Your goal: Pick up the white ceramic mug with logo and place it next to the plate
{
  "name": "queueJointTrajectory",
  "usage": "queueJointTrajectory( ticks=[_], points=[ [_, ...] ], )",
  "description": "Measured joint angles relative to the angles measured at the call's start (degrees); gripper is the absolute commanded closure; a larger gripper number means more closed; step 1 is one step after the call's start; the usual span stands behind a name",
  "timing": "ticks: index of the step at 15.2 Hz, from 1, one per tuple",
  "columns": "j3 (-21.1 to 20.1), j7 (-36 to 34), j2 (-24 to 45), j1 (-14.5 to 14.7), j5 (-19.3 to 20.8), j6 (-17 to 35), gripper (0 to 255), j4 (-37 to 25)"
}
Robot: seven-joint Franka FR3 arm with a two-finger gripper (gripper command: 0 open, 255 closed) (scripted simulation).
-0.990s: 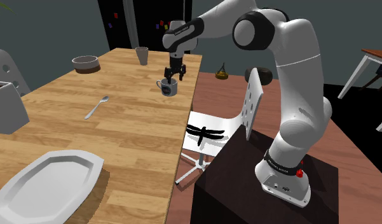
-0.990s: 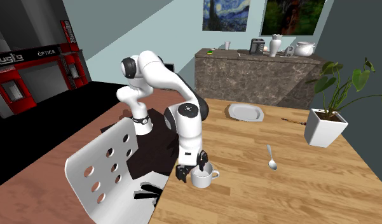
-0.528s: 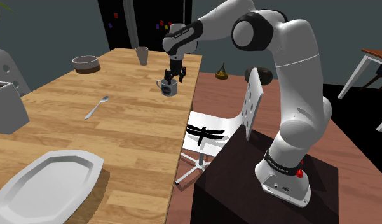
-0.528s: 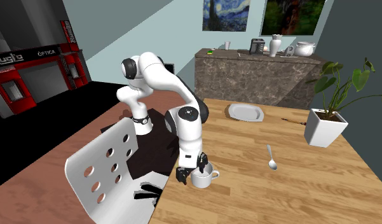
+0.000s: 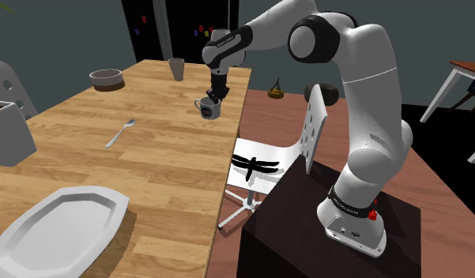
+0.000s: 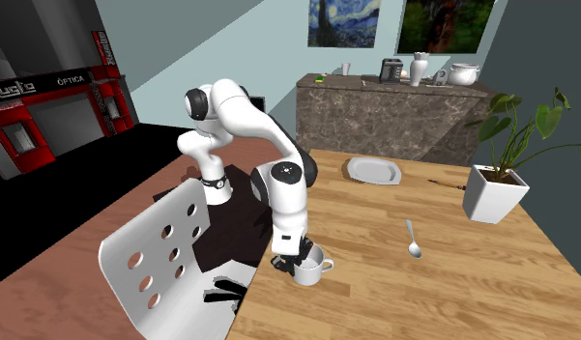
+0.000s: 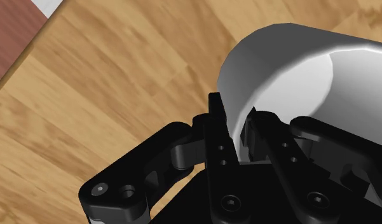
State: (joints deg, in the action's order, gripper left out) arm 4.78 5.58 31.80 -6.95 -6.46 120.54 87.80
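Mug [image 5: 209,108], white with a dark logo on its side, stood upright on the wooden table [image 5: 148,166], close to the table edge that faced the white chair [image 5: 284,150]. In the shoulder view it sat in the upper middle, with its handle turned toward that view's left. In the second exterior view the mug [image 6: 313,269] showed near the table's near corner, just beside the chair's perforated back [image 6: 167,259].

The gripper [image 5: 216,96] came straight down onto the mug from the white arm [image 5: 338,47], with its tip at the rim on the side away from the handle. In the wrist view the gripper [image 7: 237,124] had its two black fingers [image 7: 216,127] drawn nearly together. Only the mug's [image 7: 291,70] white wall lay between them. One finger was outside the wall and the other inside the cup, and both pressed against it, so the jaws were clamped on the rim. The second exterior view showed the gripper [image 6: 290,259] low at the mug's edge, on that view's left side of it.

The plate [image 5: 62,225], pale and eight-sided, lay at the shoulder view's lower left, well apart from the mug. A spoon [image 5: 121,132] lay on the wood between them. A bowl [image 5: 107,77] and a grey cup [image 5: 176,69] stood at the table's far end.
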Motion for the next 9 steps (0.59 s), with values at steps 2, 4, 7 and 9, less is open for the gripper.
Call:
queueJointTrajectory(
  ticks=[2,4,7,9],
  points=[
    [0.0,0.0,0.0,0.0,0.0,0.0,255,0.0],
    [0.0,0.0,0.0,0.0,0.0,0.0,255,0.0],
    [0.05,-0.12,-0.51,0.01,0.1,-1.29,255,-0.79],
    [0.1,-0.13,-1.12,-0.03,0.17,-2.28,255,-1.18]
  ],
)
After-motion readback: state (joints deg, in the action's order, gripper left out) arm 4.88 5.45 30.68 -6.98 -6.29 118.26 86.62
